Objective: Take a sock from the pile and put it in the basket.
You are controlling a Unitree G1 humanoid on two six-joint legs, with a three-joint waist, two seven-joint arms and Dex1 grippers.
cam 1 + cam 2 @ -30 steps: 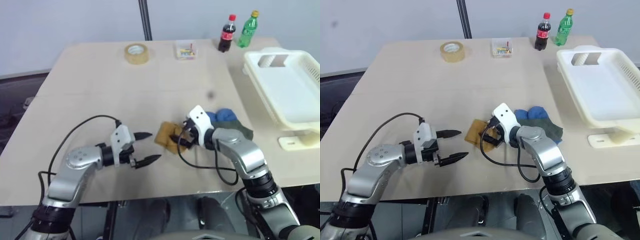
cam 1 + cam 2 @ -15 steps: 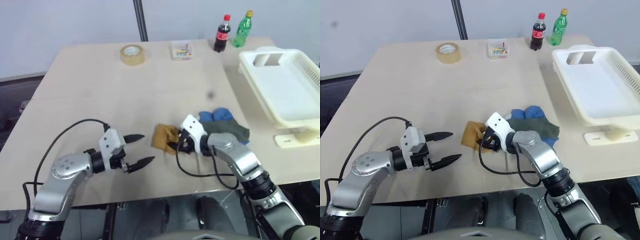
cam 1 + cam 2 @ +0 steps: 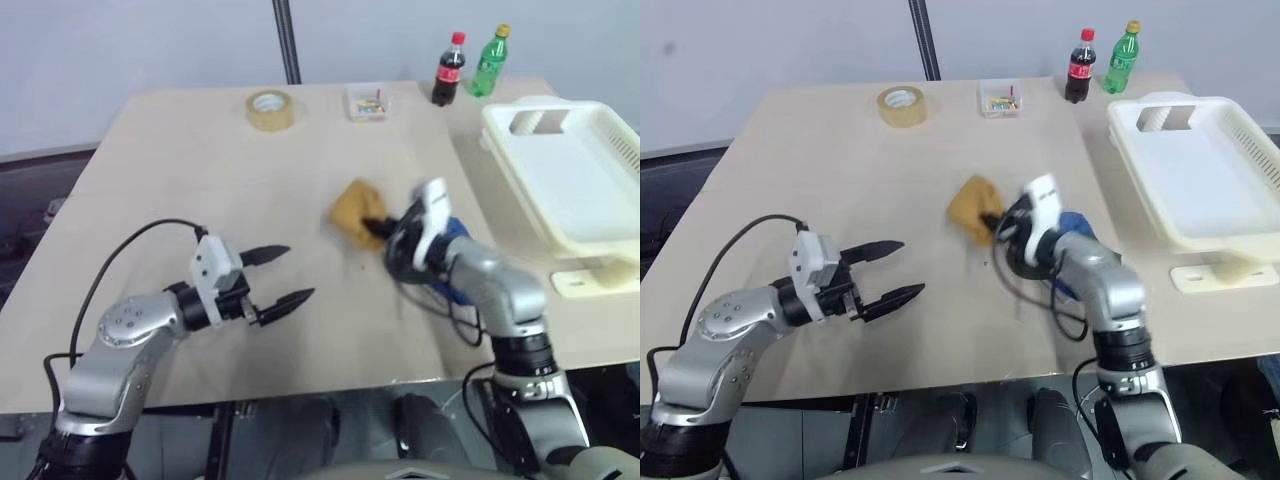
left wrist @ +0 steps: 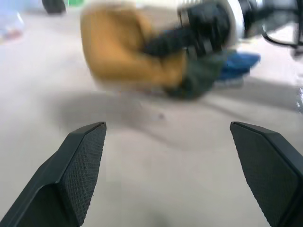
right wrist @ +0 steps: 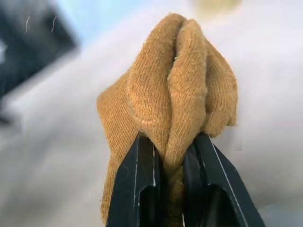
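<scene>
My right gripper (image 5: pixel 173 163) pinches the mustard sock (image 5: pixel 170 109) by a bunched fold: light, limp, easily held; basket (image 3: pixel 590 215) at two o'clock; left gripper (image 3: pixel 280 278) gapes empty

I see a pale wooden table (image 3: pixel 200 150) — on it a tape roll (image 3: pixel 271 108), clear box (image 3: pixel 369 102), two bottles (image 3: pixel 447 68), white basket (image 3: pixel 560 170), and socks (image 3: pixel 455 232).

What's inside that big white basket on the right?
Nothing that I can see: the white basket shows a bare floor. The near wall hides a strip along its bottom edge. The mustard sock is pinched in the right gripper, out over the table.
</scene>
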